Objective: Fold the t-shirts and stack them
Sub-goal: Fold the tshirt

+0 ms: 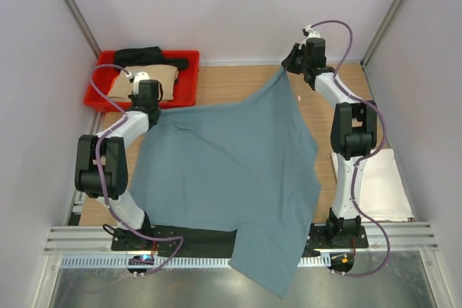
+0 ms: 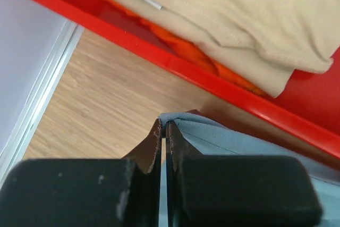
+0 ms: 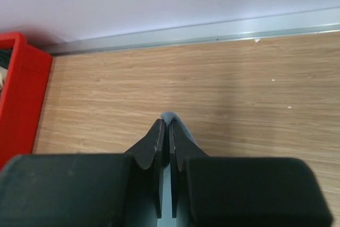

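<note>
left gripper (image 2: 163, 126) tight on teal t-shirt (image 2: 228, 142), wrist-view

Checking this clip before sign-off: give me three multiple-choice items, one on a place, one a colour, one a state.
1. The tray is: A blue; B grey; C red.
2. The white shirt lies: A in the tray; B on the table by the right arm; C on the floor.
3. The left tool is: A shut on the teal shirt; B wide open; C shut on nothing.
Answers: C, its walls show red; B, it lies beside that arm's base; A, it pinches teal cloth.
</note>
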Action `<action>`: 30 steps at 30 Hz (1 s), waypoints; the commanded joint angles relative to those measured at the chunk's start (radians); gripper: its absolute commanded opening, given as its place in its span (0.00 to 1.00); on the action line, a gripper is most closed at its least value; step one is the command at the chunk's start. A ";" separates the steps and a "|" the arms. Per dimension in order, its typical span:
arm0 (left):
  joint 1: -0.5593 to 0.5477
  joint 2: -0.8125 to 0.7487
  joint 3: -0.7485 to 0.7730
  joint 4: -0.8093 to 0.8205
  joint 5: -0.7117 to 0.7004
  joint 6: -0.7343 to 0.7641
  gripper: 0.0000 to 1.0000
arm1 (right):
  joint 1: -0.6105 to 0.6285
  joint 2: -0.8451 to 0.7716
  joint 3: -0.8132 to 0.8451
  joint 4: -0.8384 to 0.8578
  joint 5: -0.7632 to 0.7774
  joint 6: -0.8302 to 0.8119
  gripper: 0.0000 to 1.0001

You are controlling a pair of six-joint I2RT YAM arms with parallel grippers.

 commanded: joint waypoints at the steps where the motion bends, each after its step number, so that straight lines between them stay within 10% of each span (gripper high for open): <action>1: 0.016 -0.017 0.030 -0.076 0.016 -0.037 0.00 | 0.032 0.037 0.124 -0.149 0.016 -0.030 0.01; 13: 0.016 -0.015 0.135 -0.186 0.129 -0.057 0.00 | 0.038 -0.052 0.178 -0.419 0.193 -0.018 0.01; 30: 0.018 -0.014 0.152 -0.429 0.131 -0.156 0.00 | 0.037 -0.570 -0.378 -0.585 0.345 0.117 0.01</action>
